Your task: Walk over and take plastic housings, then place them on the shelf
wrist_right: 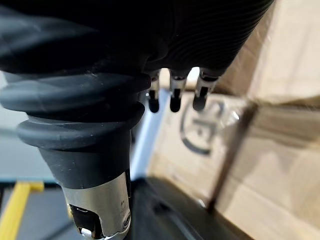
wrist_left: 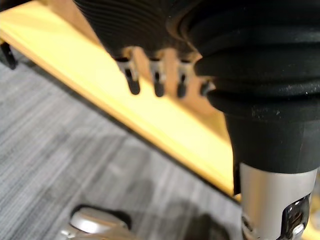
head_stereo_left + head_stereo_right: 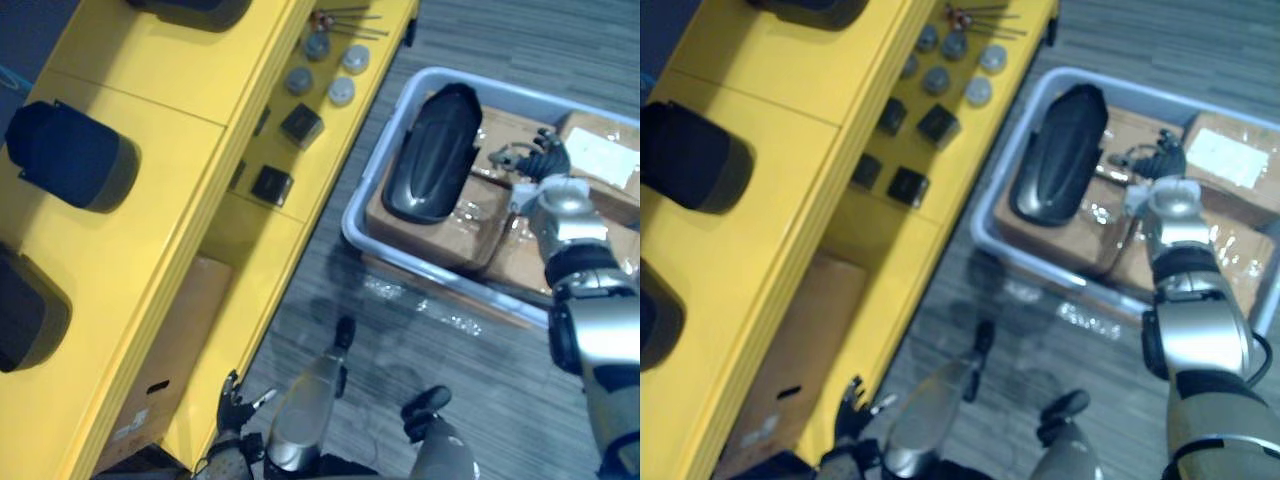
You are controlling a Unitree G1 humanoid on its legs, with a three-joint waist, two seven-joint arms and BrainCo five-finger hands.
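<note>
Nearest to us, our left hand point(image 3: 237, 408) hangs low beside the foot of the yellow shelf point(image 3: 180, 210), fingers loose and spread, holding nothing; it is well apart from the work, and we judge it out of the reckoning for the coming move. Further out, on the floor to our right, stands the grey bin point(image 3: 430, 272), packed with cardboard boxes point(image 3: 470, 235); our right hand point(image 3: 545, 160) hovers over those boxes inside the bin, fingers relaxed and empty, and its wrist view has the tips pointing down at bare cardboard. The 1 black plastic housing point(image 3: 432, 150) in the bin lies on top of the boxes to the left of that hand, near it but, as far as we can tell, not touching; its long axis runs from near to far, leaning a little rightward at the far end, roughly alongside the bin's left wall, so the hand faces its long right flank and not an end. We judge that the reach must go leftward and slightly down, across the housing's short width, and that the right hand is plainly the nearer of the 2; beyond and to the left, on the shelf's top level, the shelved housings point(image 3: 70, 155) show where this 1 is meant to go.
</note>
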